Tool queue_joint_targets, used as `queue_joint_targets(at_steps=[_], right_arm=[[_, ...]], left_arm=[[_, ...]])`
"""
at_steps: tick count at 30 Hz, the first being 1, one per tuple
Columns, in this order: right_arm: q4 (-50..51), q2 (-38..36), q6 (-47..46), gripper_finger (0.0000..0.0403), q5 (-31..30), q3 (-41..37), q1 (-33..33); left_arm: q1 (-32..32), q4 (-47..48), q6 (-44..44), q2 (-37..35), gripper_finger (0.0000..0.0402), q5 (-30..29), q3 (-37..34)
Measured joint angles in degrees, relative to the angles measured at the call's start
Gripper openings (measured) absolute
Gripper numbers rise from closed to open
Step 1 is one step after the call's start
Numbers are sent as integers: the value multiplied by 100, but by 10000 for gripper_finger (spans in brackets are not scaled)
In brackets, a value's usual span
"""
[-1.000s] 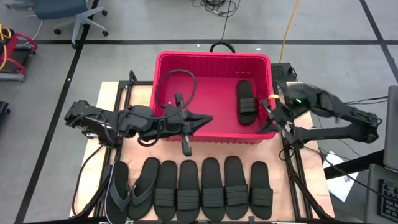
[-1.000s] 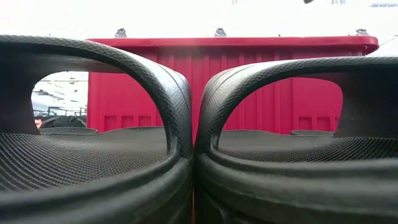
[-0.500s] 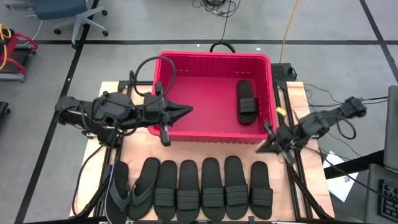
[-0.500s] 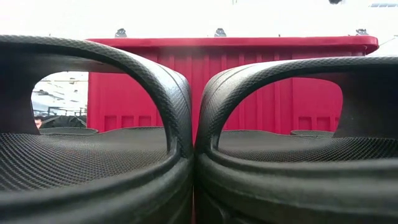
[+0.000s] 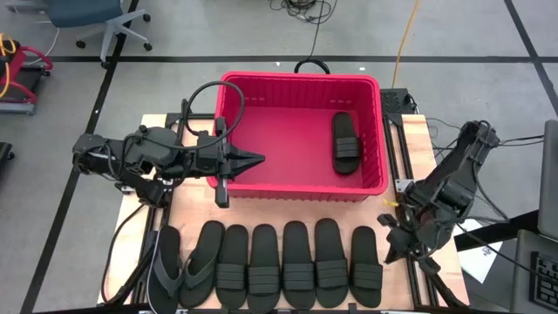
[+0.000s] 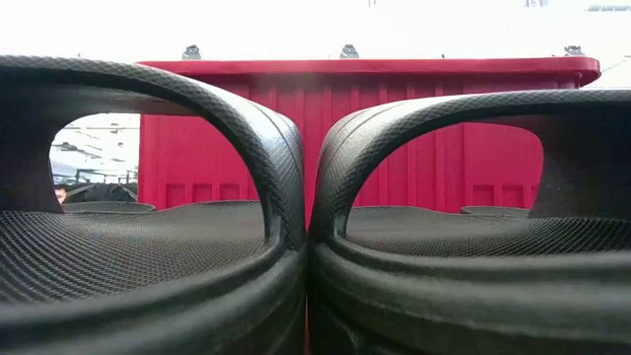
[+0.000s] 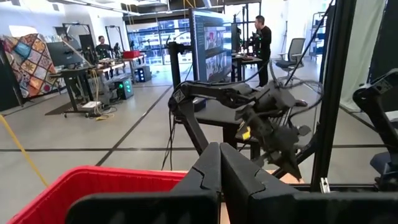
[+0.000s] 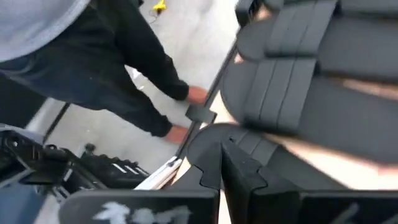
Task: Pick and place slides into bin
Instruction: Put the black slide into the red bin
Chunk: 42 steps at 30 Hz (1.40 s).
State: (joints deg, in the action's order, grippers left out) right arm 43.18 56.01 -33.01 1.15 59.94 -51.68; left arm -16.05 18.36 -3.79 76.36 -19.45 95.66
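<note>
In the bin (image 5: 301, 131), one slide (image 5: 345, 144) was recorded; seven slides (image 5: 282, 264) were ranged along the surface (image 5: 193, 212). Left tool (image 5: 259, 160) was clenched empty over the bin's edge; right tool (image 5: 390, 218), clenched empty, was held beside the row

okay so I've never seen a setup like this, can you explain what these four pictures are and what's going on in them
It is a two-armed robot at a table. One camera looks down from above, one sits at table height among the slides, and one rides on each wrist. The red bin holds one slide; seven more slides lie in a row in front of it. The left gripper is shut over the bin's left wall, and the right gripper is shut beside the row's right end. Neither holds anything.
</note>
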Motion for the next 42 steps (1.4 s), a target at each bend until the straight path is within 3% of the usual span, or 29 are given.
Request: queue_joint_targets(at_steps=[6, 16, 21, 34, 42], right_arm=[[-698, 68, -790, 29, 202, -590, 28], [-1538, 93, -1650, 167, 340, -1825, 36], [-2312, 91, -2038, 214, 353, -2479, 224], [-3824, 133, -2816, 220, 1191, -3545, 382], [-4169, 562, -2882, 220, 1126, -3574, 382]], left_arm=[[0, 200, -25, 0, 1, 12, 0], [-4, 253, 9, 0, 3, 12, 0], [-4, 253, 28, 0, 8, 65, 0], [-4, 241, -8, 2, 2, 183, 0], [-2, 193, -4, 2, 20, 181, 0]])
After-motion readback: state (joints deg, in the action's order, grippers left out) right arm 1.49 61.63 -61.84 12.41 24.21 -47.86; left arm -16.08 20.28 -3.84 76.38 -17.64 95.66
